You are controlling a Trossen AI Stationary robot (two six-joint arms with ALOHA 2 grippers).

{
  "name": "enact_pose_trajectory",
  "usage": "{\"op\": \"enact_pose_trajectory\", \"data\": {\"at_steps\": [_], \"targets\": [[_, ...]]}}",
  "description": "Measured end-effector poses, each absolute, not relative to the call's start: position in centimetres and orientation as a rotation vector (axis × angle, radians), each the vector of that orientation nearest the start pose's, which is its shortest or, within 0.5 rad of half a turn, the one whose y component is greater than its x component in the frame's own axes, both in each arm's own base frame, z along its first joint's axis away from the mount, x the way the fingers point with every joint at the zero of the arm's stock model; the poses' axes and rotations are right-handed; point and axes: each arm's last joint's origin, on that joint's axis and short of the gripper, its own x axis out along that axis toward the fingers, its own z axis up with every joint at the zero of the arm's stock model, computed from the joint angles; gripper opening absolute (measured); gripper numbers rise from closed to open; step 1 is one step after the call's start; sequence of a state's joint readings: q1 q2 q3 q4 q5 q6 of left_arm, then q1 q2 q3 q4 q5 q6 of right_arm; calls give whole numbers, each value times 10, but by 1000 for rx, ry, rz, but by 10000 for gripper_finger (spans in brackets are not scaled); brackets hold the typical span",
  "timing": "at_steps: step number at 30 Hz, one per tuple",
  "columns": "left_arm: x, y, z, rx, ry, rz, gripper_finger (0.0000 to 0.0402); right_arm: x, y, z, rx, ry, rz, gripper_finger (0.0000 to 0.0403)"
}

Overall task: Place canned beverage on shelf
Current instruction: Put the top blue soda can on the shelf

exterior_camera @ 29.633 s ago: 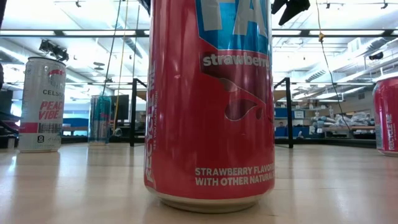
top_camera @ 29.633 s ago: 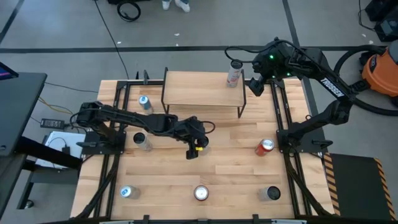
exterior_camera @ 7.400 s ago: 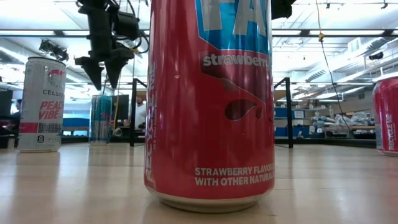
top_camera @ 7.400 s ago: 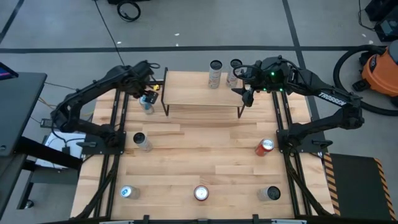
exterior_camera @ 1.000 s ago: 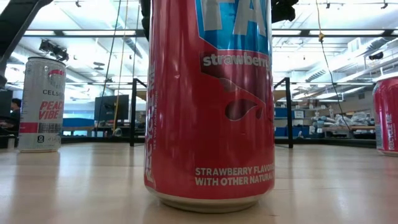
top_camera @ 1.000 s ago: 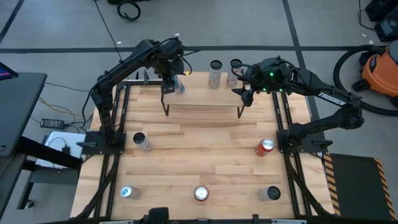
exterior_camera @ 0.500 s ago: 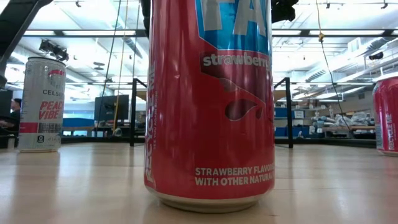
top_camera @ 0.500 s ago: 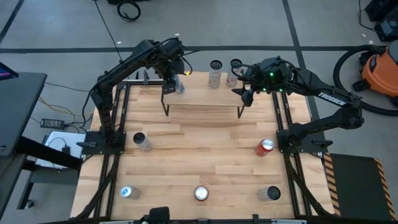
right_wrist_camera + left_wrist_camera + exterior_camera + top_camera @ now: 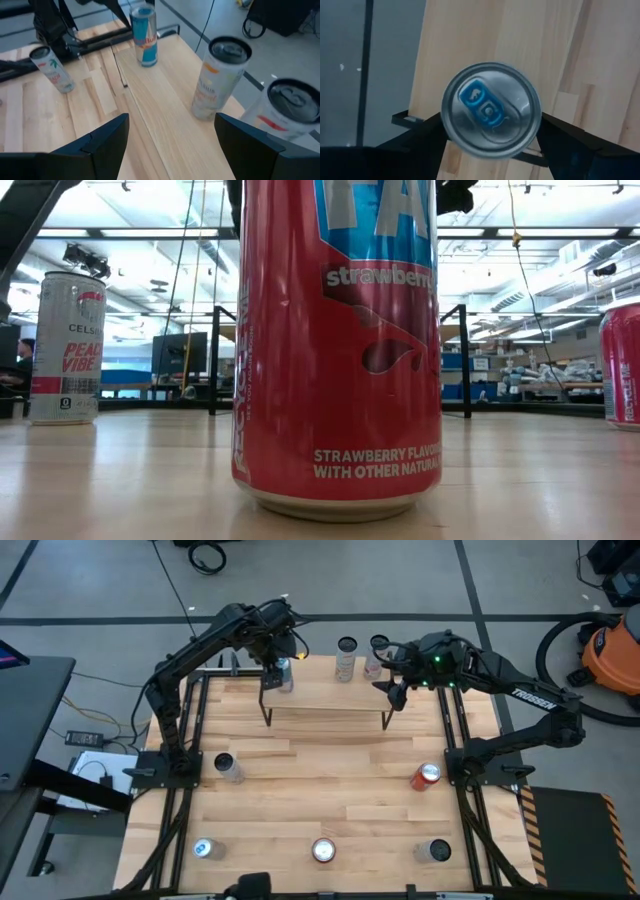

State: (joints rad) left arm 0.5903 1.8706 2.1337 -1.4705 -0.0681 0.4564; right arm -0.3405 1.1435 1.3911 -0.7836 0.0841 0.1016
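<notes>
The shelf (image 9: 330,692) is a light wooden board on thin black legs at the table's far middle. A silver can with a blue tab (image 9: 491,109) stands upright on its base at the board's left end, about midway between its far and near edges. My left gripper (image 9: 275,677) hangs over it, pointing steeply down and open, one finger on each side of the can. My right gripper (image 9: 393,692) waits open above the shelf's right end with nothing between its fingers. Two more cans (image 9: 346,658) (image 9: 376,655) stand along the board's far edge. My left gripper's fingers (image 9: 427,132) stand close on both sides of the can, just below its lid. The lid hides the gap, so I cannot tell whether they touch the can. The can rests on the shelf.
Several loose cans stand on the table: a red one (image 9: 427,776) at the right, a dark-topped one (image 9: 228,767) at the left, and three along the near edge (image 9: 323,851). In the low view a large red can (image 9: 338,345) fills the middle. The shelf's middle is bare board (image 9: 160,115).
</notes>
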Motion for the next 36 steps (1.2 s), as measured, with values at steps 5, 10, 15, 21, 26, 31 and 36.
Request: {"op": "enact_pose_trajectory", "data": {"at_steps": [5, 10, 15, 21, 26, 31, 36], "targets": [[289, 194, 407, 85, 1223, 327, 293, 207, -76, 419, 127, 442, -433, 302], [282, 187, 437, 87, 1112, 384, 293, 219, -80, 420, 92, 396, -419, 302], [274, 177, 452, 75, 1025, 424, 293, 242, -87, 412, 74, 388, -394, 302], [270, 169, 458, 20, 999, 448, 293, 269, -95, 403, -3, 363, -353, 302], [271, 169, 454, 9, 1032, 437, 293, 280, -98, 394, -23, 389, -340, 302], [275, 173, 451, 0, 1030, 446, 293, 282, -99, 392, -28, 394, -338, 302], [284, 188, 436, -86, 1055, 493, 293, 281, -98, 393, -23, 391, -311, 302]]}}
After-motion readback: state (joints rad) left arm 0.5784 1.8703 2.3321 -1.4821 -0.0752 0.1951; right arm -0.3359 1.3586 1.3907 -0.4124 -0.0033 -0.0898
